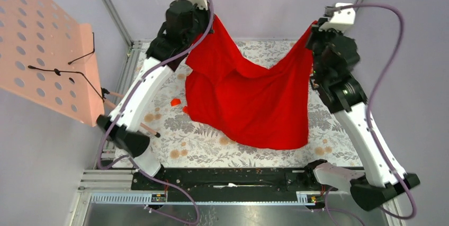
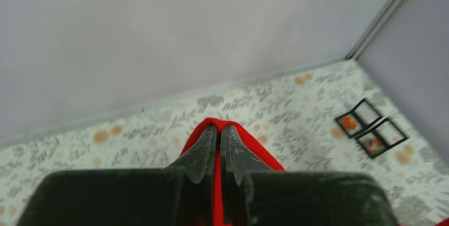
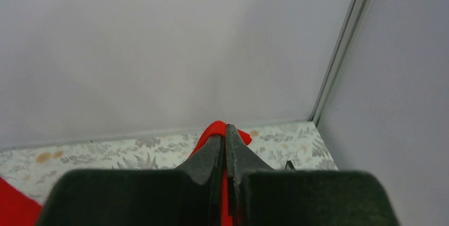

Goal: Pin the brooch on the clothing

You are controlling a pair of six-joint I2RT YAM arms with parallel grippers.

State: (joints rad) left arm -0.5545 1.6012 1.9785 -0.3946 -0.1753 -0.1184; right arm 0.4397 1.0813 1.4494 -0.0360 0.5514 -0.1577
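- Our left gripper (image 2: 218,126) has its two black fingers pressed together on a fold of the red clothing (image 1: 249,99). A red strip shows between them and a red hump pokes out past the tips, high above the floral mat (image 1: 201,144).
- Our right gripper (image 3: 226,128) is clamped the same way on another fold. A thin red line runs down between its fingers, and it is also raised above the mat's far side.
- The clothing hangs between the two grippers like a sling. Its two upper corners are lifted over the far part of the mat, the middle sags in a dip, and the lower edge rests on the mat toward its near side.
- A small orange-red piece (image 1: 175,101) lies on the left half of the mat; we cannot tell what it is.
- In the left wrist view, two black-framed trays (image 2: 370,128) sit side by side on the mat near its far right corner. Each has something orange inside, too small for us to identify.
- A pink pegboard (image 1: 47,51) with black wire hooks (image 1: 79,70) stands beyond the mat's left edge.
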